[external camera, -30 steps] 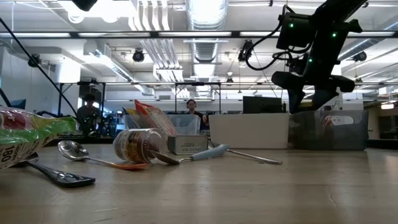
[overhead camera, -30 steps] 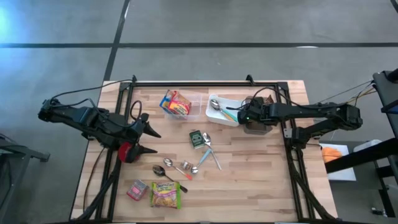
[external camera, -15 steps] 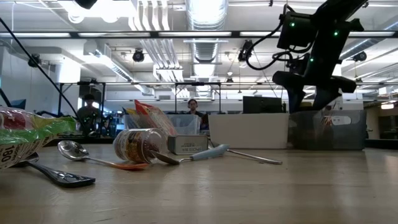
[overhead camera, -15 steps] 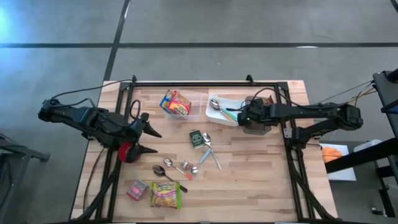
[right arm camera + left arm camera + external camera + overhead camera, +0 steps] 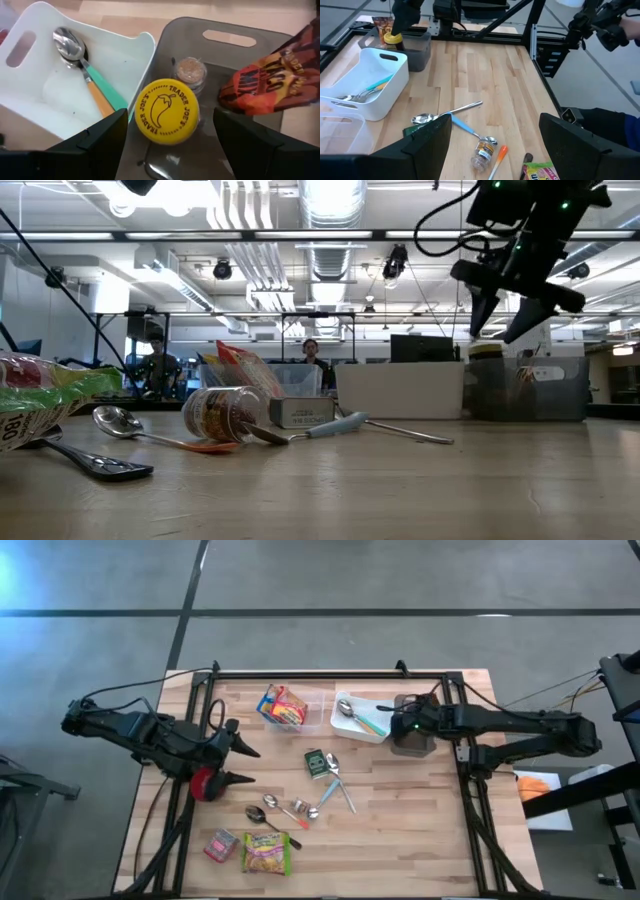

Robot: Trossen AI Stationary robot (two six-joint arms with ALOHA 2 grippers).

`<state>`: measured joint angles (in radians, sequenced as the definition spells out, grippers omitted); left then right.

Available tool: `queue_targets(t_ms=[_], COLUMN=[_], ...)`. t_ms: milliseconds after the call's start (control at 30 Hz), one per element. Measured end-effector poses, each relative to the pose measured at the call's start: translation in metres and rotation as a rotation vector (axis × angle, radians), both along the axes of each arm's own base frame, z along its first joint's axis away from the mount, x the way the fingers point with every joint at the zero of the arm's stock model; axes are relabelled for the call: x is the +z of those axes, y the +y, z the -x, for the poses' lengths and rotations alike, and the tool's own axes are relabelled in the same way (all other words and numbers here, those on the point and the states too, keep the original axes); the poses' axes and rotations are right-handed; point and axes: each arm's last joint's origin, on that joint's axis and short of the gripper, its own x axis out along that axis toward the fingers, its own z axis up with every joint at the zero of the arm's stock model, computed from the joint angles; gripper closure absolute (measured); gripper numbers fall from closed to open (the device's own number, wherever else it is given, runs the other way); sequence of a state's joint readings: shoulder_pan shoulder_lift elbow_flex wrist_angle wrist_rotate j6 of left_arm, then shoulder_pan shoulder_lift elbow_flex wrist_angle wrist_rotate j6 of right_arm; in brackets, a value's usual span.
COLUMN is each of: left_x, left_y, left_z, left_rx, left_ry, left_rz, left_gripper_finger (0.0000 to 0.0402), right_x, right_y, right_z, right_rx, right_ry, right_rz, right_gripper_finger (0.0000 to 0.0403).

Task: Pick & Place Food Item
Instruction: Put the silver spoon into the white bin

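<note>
Hovering above the smoky grey plastic bin (image 5: 408, 740) at the far right side of the light wooden desk (image 5: 400, 830), the right end effector (image 5: 167, 131) has its two dark fingers spread wide and holds nothing. Directly under it stands the task's thing, a bottle with a round yellow lid (image 5: 166, 111) that carries a drawing of a chili pepper. It is upright inside the grey bin, near the wall that this bin shares with the white plastic tray (image 5: 75, 85). Behind the bottle is a small glass jar of brown spice (image 5: 190, 71), and beside it lies an orange and brown snack bag (image 5: 272, 82). The bottle looks stiff and probably smooth, so I judge it can slip if the fingers press only on the lid. It seems better to take it at the sides just under the lid, where the fingers find parallel walls. How heavy it is I cannot say, because the body is hidden under the lid. The snack bag is soft and light and would crumple in a strong grip. The white tray holds two metal spoons, one with a teal and one with an orange handle (image 5: 82, 57). The left end effector (image 5: 243, 766) waits open and empty at the left side of the desk, over a red round object (image 5: 203, 783).
</note>
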<state>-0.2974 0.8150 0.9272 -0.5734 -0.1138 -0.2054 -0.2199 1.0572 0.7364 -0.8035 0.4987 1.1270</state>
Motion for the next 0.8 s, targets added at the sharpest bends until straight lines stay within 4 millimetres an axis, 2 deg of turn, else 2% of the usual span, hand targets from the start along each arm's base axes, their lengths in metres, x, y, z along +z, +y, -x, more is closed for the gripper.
queue_targets(t_ms=[233,367,633,800], left_x=[0.000,0.000,0.000,-0.008], left_y=[0.000,0.000,0.000,-0.002], left_z=[0.000,0.000,-0.001,-0.005], left_rx=[0.002,0.002,-0.006,-0.004], left_ry=[0.000,0.003,-0.005,0.004], left_rz=[-0.001,-0.002,-0.019,-0.017], left_gripper_finger=[0.0096,0.0096,0.0096,0.0096], right_x=[0.010,0.012,0.031,0.037], right_y=[0.007,0.018,0.050,0.077], right_z=[0.009,0.008,-0.005,-0.025], right_rx=[0.031,0.113,0.319,0.428], right_ry=[-0.047,-0.049,-0.091,-0.092], right_rz=[0.003,0.008,0.030,0.047], right_gripper_finger=[0.0111,0.0111,0.0111,0.0111])
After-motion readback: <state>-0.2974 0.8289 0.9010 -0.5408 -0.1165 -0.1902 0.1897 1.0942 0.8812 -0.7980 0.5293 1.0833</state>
